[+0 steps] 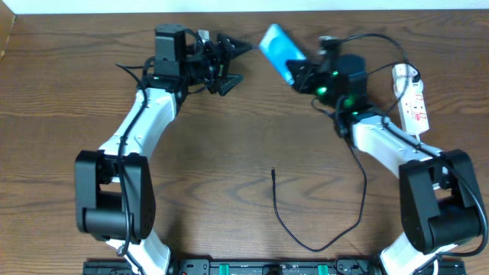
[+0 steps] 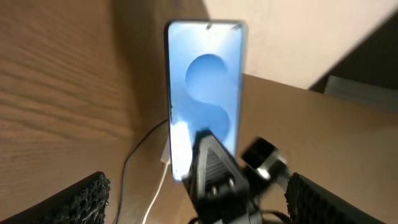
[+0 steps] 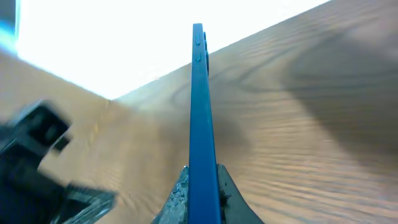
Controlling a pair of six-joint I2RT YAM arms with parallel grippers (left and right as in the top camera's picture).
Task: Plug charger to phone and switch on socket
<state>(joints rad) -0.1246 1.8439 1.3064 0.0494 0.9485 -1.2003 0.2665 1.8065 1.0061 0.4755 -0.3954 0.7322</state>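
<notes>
- The phone (image 1: 279,47), its blue screen lit, is lifted off the desk (image 1: 61,92) at the far middle of the scene. It is tilted, with one end pointing to the far left.
- The right gripper (image 1: 298,75) is clamped on the phone's lower end, pinching it across its thin body. In the right wrist view the phone is seen edge-on, rising straight up from between the fingers. Holding it this way seems meant to steady the phone in the air rather than leave it flat on the desk.
- The left gripper (image 1: 243,63) hovers just left of the phone with its jaws spread wide and nothing between them. Its wrist camera faces the screen squarely, with a dark ridged finger pad at each lower corner of that view. Judging from this, the phone is carried by the right arm alone.
- The charger (image 1: 306,246) lies well apart from the phone. Its small black plug tip (image 1: 273,173) rests on the desk in the near middle. The thin cable loops toward the near edge, then runs back up beside the right arm.
- Neither gripper touches the plug tip, so plugging in is not yet done. A free gripper would need to come down for the tip.
- The socket (image 1: 413,103), a white power strip, lies at the far right of the desk. The white adapter (image 1: 402,74) appears to sit at its far end. Whether its switch is on cannot be told.
</notes>
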